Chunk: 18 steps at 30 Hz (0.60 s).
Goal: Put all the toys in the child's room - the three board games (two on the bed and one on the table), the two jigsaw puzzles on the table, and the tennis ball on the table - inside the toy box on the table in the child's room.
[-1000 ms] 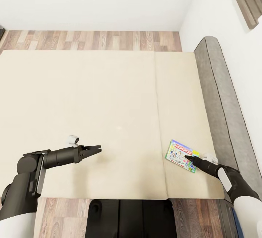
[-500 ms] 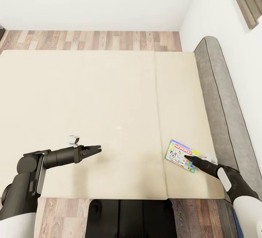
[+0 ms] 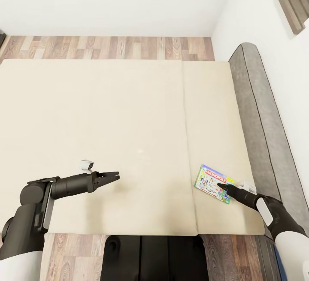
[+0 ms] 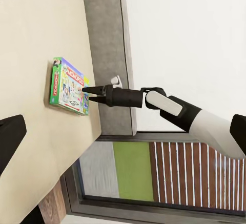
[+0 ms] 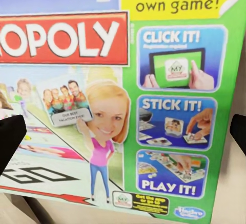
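Head view: the right gripper point(image 3: 222, 185) reaches low over the bed point(image 3: 107, 113), its tip above the board game point(image 3: 211, 183) lying flat near the headboard point(image 3: 264, 118), fingers apart at either side. The left gripper point(image 3: 115, 176) hovers level, fingers apart.

No apparent change, seemingly.

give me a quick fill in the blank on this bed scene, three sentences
1. The board game lies flat on the ____.
2. The red banner on its box reads ____.
3. The arm reaching over the box, right gripper, is the robot's ____ arm, while the left gripper hovers over bare mattress.

Missing words: bed; Monopoly; right
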Motion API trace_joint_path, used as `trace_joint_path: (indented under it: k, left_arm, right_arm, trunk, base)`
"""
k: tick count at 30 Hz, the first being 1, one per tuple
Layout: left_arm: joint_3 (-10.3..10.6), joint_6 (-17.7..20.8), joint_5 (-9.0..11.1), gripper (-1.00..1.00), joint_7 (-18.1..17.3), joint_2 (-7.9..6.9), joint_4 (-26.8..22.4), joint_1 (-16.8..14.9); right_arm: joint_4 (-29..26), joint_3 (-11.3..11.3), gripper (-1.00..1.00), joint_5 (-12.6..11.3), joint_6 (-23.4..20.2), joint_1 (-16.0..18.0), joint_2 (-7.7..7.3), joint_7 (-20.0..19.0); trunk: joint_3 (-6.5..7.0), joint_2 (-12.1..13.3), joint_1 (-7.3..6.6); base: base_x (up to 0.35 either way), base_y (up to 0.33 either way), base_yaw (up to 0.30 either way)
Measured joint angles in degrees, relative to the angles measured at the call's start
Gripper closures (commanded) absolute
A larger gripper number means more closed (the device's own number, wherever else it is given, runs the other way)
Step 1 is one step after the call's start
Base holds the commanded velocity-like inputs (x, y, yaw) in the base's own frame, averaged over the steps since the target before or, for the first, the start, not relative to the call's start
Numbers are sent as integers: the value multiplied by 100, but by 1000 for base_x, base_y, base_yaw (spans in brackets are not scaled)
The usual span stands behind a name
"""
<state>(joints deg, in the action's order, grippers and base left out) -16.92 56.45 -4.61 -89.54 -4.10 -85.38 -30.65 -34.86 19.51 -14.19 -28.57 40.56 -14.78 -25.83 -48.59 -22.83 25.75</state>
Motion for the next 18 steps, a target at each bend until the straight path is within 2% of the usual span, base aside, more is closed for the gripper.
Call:
trace_joint_path:
  k: [10, 18]
  left_arm:
    - [0, 0, 0, -100, 0, -1, 0, 0]
    - [0, 0, 6, -100, 0, -2, 0, 0]
  right_arm:
    - [-3, 11, -100, -3, -1, -1, 3, -20]
    - [-13, -8, -100, -1, -40, 2, 89, -145]
  trunk:
    - [0, 0, 0]
    - [0, 0, 0]
  base:
    - [0, 0, 0]
    - [0, 0, 0]
